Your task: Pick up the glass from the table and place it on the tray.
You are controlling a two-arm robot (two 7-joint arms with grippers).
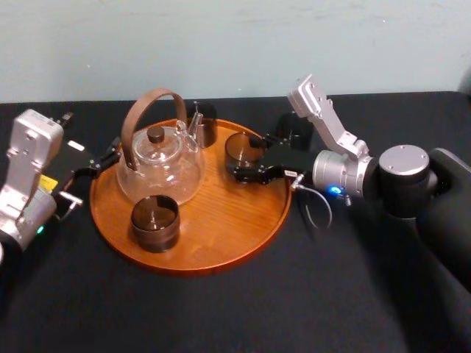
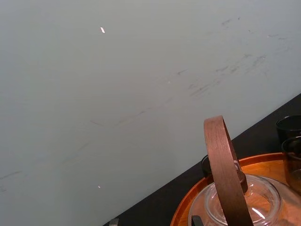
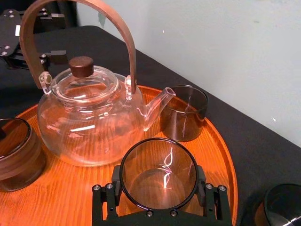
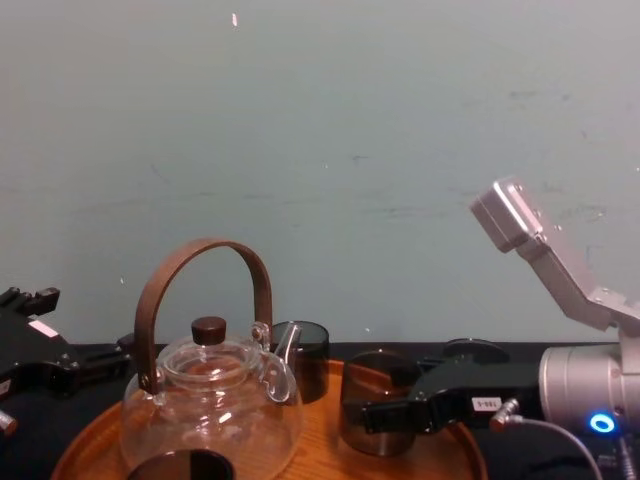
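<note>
The black bench (image 1: 221, 316) carries the round wooden tray (image 1: 221, 246) with a glass teapot (image 1: 158, 165) aboard. The right hand (image 1: 249, 158) clasps a smoky glass (image 3: 157, 172) low inside the tray's right rear rim. By my judgement, only the release is left. The left hand (image 1: 103, 160) idles by the left rim, grip unreadable.

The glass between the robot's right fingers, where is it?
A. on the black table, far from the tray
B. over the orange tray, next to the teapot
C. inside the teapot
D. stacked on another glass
B: the glass sits between the right gripper's fingers, inside the rim of the tray and right beside the teapot.
</note>
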